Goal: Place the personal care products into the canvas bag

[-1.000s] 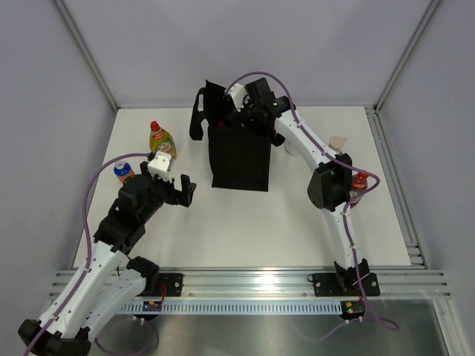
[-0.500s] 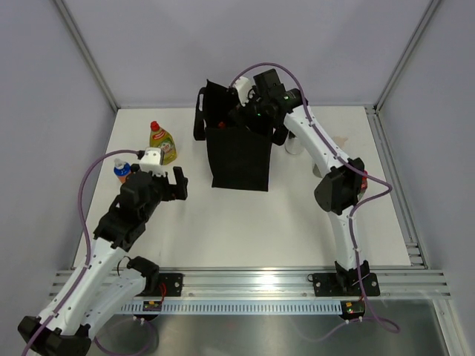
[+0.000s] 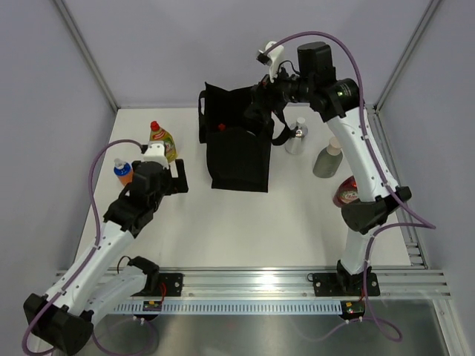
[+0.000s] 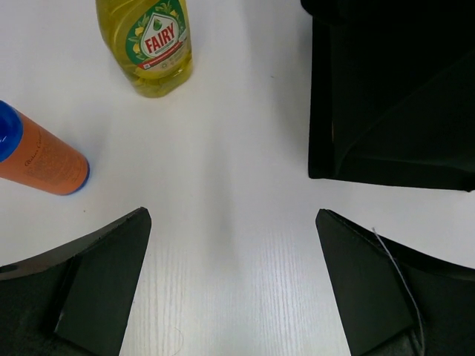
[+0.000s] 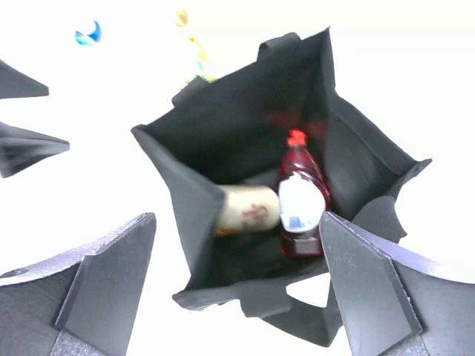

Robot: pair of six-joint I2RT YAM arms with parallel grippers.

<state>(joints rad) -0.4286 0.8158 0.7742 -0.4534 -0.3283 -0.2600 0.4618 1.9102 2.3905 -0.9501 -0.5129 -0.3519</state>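
The black canvas bag [image 3: 237, 152] stands upright at mid table. In the right wrist view a dark red bottle [image 5: 300, 196] and the cream bottle [image 5: 249, 210] lie inside the bag [image 5: 223, 141]. My right gripper [image 3: 260, 105] hangs open and empty above the bag's mouth. The yellow bottle with the red cap [image 3: 161, 141] stands left of the bag. My left gripper [image 3: 177, 178] is open and empty, well above the table in front of the yellow bottle [image 4: 152, 48]. The small silver bottle [image 3: 297, 139], the grey-green bottle [image 3: 326, 159] and the second dark red bottle [image 3: 346, 191] are right of the bag.
An orange bottle with a blue cap [image 3: 122, 172] stands left of my left gripper, and also shows in the left wrist view [image 4: 37, 156]. The bag's side [image 4: 393, 89] is close on the left gripper's right. The right arm's forearm passes above the bottles on the right.
My right gripper has risen out of the bag's mouth, uncovering the silver and grey-green bottles. My left gripper has moved back and left toward the yellow bottle.
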